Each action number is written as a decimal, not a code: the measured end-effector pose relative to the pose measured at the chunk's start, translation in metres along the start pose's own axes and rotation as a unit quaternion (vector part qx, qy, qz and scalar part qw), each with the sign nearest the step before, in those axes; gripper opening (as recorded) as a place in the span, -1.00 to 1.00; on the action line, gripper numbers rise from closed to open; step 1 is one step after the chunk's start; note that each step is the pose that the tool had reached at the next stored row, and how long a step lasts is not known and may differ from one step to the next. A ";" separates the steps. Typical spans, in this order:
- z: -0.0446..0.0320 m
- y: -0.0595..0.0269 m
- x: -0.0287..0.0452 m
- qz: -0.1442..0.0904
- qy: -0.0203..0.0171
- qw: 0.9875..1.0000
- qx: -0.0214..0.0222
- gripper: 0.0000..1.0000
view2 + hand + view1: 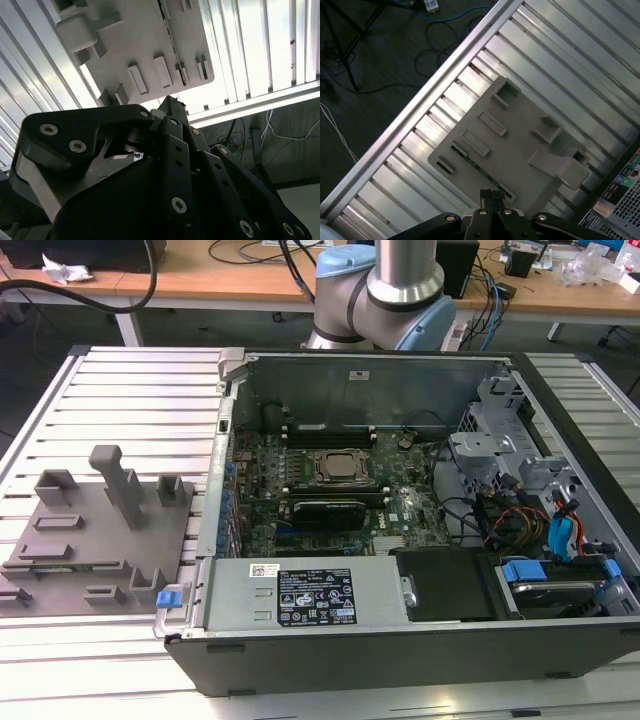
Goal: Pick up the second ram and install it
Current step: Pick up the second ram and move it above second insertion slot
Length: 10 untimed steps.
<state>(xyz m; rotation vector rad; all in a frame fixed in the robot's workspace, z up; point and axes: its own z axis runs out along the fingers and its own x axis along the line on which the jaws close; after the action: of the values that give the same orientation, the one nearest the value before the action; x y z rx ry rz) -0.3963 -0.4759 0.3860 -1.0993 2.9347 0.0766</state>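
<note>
The pincer [492, 196] hangs above the grey fixture plate [525, 150] with its two tips closed together and nothing between them. In the first wrist view it sits near one end of the second ram [476, 164]. That ram shows as a thin green line in a long slot of the plate, seemingly standing on edge. The plate lies on the slatted bench [120, 370] at the exterior view's left, beside the open computer case [400, 665], so the pick-up looks not yet begun. As I judge it, a good grasp needs the tips parted wider than the stick is thick. The wrist should then be turned until the tips straddle the stick's flat faces, square to its length. Taking hold near the middle should keep the stick from tipping. A straight lift should keep the board from binding against the slot walls. The raised blocks [547, 127] nearby look the likeliest things to catch a careless descent.
</note>
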 end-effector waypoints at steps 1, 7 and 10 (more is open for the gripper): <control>0.0000 0.0000 0.0000 -0.006 0.000 1.000 0.000 -0.79; 0.0000 0.0000 0.0000 -0.030 0.001 1.000 -0.001 -0.79; 0.0000 0.0000 0.0000 -0.041 0.002 0.999 -0.001 -0.79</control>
<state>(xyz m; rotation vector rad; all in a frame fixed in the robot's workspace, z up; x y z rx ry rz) -0.3963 -0.4758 0.3860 -1.2190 2.8891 0.0770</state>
